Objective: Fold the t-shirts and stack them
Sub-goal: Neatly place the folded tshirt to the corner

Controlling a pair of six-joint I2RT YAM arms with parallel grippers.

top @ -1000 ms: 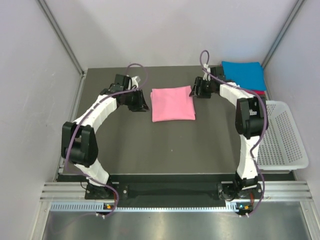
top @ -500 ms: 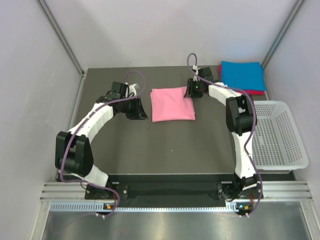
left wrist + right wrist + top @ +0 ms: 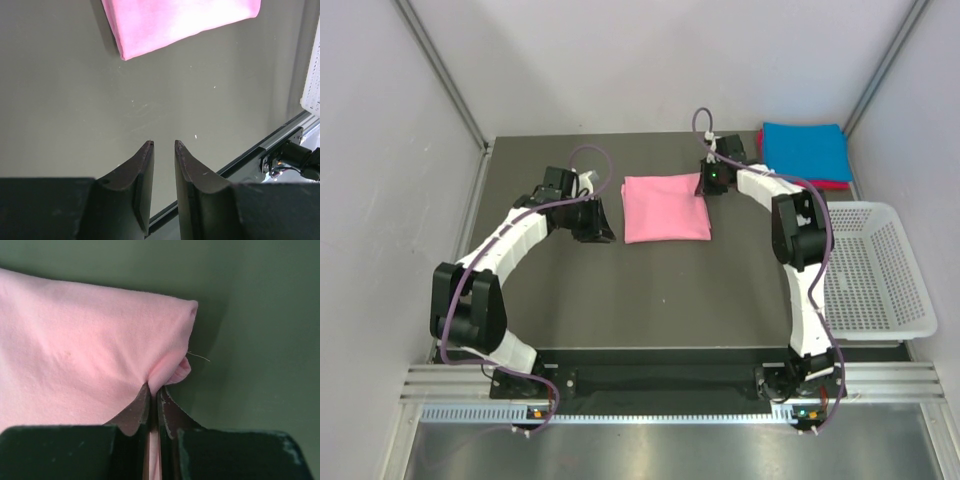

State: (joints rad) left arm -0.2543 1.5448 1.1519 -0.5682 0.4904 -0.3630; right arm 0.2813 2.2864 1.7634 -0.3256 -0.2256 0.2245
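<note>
A light pink t-shirt (image 3: 665, 208) lies folded as a rectangle in the middle of the dark table. My right gripper (image 3: 706, 183) is at its far right corner, and in the right wrist view its jaws (image 3: 154, 389) are shut on a pinch of the pink cloth (image 3: 75, 350). My left gripper (image 3: 604, 222) sits just left of the shirt, apart from it. In its wrist view the gripper (image 3: 164, 144) stands narrowly open over bare table, with the pink shirt (image 3: 180, 22) ahead. A folded bright blue t-shirt (image 3: 807, 150) lies on a magenta-red one (image 3: 836, 185) at the back right corner.
A white mesh basket (image 3: 880, 270) stands along the table's right side, and its edge (image 3: 314, 75) shows in the left wrist view. Grey walls close in on the left, back and right. The metal rail (image 3: 660, 385) with both arm bases runs along the near edge.
My right gripper has moved onto the pink shirt's far right corner and shut on it. The left arm shifted slightly a second ago and has held still since.
</note>
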